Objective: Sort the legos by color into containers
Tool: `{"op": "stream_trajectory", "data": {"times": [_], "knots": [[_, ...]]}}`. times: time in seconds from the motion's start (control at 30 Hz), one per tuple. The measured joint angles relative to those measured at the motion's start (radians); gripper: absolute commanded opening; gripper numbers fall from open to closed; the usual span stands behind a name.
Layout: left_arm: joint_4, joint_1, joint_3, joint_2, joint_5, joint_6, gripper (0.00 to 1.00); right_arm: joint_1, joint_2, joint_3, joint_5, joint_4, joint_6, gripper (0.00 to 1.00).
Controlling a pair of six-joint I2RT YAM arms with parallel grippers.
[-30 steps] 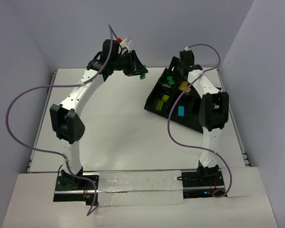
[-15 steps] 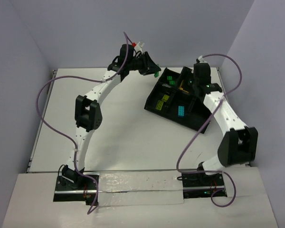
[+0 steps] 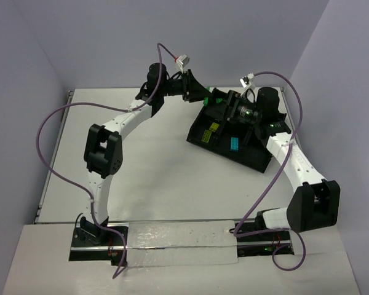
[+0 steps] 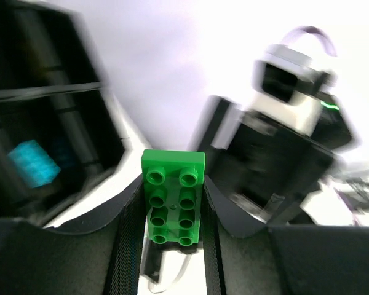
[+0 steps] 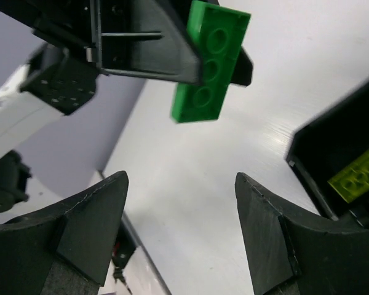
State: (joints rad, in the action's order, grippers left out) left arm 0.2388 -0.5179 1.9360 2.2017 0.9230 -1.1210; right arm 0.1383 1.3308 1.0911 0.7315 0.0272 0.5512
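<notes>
- Left hand point(image 3: 201, 96) is stretched out to the far side of the counter point(image 3: 154, 166), right up by the far-left corner of the black tray point(image 3: 253, 157).
- It's clenched on a green brick point(image 4: 173, 198). The left wrist view shows the brick pinched lengthwise between the two fingers, studs facing the camera, with two columns of four studs.
- From the right wrist view, that same green brick hangs in the air, tilted, over bare counter just beside the tray's edge, not in any compartment.
- Right hand point(image 5: 179, 182) points straight at the left one, and the two are close together above the tray's far end.
- Its fingers are spread wide with nothing between them: released, with the green brick well apart from both pads.
- Inside the tray, a yellow brick point(image 3: 213, 128) lies in a compartment on the left side, and the right wrist camera catches it too, low against the black wall.
- A cyan brick point(image 3: 233, 144) lies in the neighbouring compartment nearer the arms' bases.
- The left wrist picture is blurred, so the tray's dividers look smeared there.
</notes>
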Motion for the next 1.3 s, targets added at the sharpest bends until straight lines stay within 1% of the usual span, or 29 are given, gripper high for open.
{"op": "stream_trajectory", "data": {"times": [0.07,0.2,0.33,0.53,0.93,1.17,1.23,1.27,1.3], "knots": [[0.131,0.0,-0.038,-0.03,0.033,-0.079,0.0,0.0,0.001,-0.003,0.049,-0.06,0.039,0.78],[0.365,0.0,-0.083,-0.054,0.07,-0.226,0.0,0.0,0.001,-0.005,0.102,-0.17,0.11,0.78],[0.47,0.0,-0.111,-0.056,0.083,-0.303,0.0,-0.001,0.001,-0.029,0.119,-0.271,0.188,0.78],[0.499,0.0,-0.113,-0.056,0.087,-0.329,0.0,0.0,0.021,-0.053,0.123,-0.382,0.283,0.77],[0.511,0.0,-0.113,-0.056,0.091,-0.335,0.0,0.028,0.095,-0.038,0.124,-0.47,0.355,0.61],[0.514,-0.005,-0.115,-0.056,0.094,-0.333,0.0,0.052,0.119,-0.026,0.126,-0.524,0.395,0.57],[0.514,-0.006,-0.117,-0.056,0.096,-0.333,0.0,0.055,0.124,-0.021,0.126,-0.537,0.403,0.51],[0.514,-0.006,-0.118,-0.057,0.096,-0.333,0.0,0.056,0.125,-0.018,0.126,-0.541,0.405,0.46],[0.514,-0.006,-0.119,-0.057,0.096,-0.333,0.0,0.057,0.126,-0.016,0.126,-0.544,0.407,0.38]]}}
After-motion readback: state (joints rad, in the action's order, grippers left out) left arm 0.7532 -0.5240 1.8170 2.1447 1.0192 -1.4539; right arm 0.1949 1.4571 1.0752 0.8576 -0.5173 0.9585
